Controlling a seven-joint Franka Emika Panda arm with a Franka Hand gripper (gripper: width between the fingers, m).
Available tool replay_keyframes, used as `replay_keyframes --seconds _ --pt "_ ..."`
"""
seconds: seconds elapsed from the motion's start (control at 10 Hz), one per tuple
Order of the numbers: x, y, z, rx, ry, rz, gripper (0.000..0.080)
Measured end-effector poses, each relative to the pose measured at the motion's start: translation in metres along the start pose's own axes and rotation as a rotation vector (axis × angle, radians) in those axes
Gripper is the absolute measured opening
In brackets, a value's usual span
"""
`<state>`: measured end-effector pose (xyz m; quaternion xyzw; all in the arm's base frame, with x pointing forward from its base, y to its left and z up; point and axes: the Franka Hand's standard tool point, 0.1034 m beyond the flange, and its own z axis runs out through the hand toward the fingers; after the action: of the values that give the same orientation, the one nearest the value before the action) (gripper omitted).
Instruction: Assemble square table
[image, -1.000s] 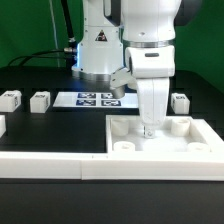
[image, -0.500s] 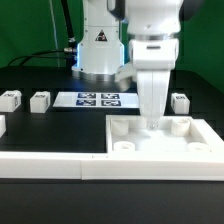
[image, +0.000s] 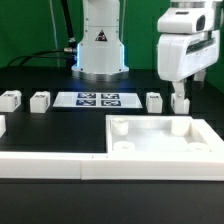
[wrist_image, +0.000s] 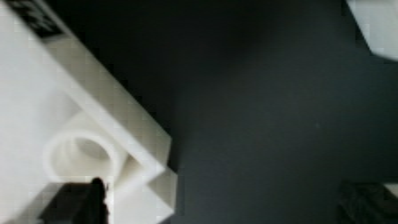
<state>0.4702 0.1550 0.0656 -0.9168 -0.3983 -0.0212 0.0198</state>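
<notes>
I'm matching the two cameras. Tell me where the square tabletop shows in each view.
Exterior view: the square tabletop lies in the foreground, toward the exterior view's right.
Wrist view: only one raised-edge corner of it shows, against the dark table.
Shared landmark: a round corner socket; which corner the wrist view sees cannot be told.

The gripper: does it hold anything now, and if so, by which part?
Nothing is held. The gripper stands open near a short white leg, not closed on it. In the wrist view only the dark table and part of the square tabletop show between its fingers.
</notes>
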Motion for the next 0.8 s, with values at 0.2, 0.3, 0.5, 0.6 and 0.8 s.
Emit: replay_keyframes --seconds 0.2,0.3,0.5,0.6,0.8 --pt "0.0 0.0 0.0 0.005 0.001 0.13 0.0649" --pt "0.0 0.0 0.001 0.007 0.001 0.215 0.0649" --pt "-0.003 -0.011 0.004 0.014 -0.02 0.391 0.0649" --pt "-0.009 -0.022 0.008 0.024 -0.05 0.512 0.0649" --pt "-0.015 -0.034 0.018 0.037 -0.063 0.644 0.0649"
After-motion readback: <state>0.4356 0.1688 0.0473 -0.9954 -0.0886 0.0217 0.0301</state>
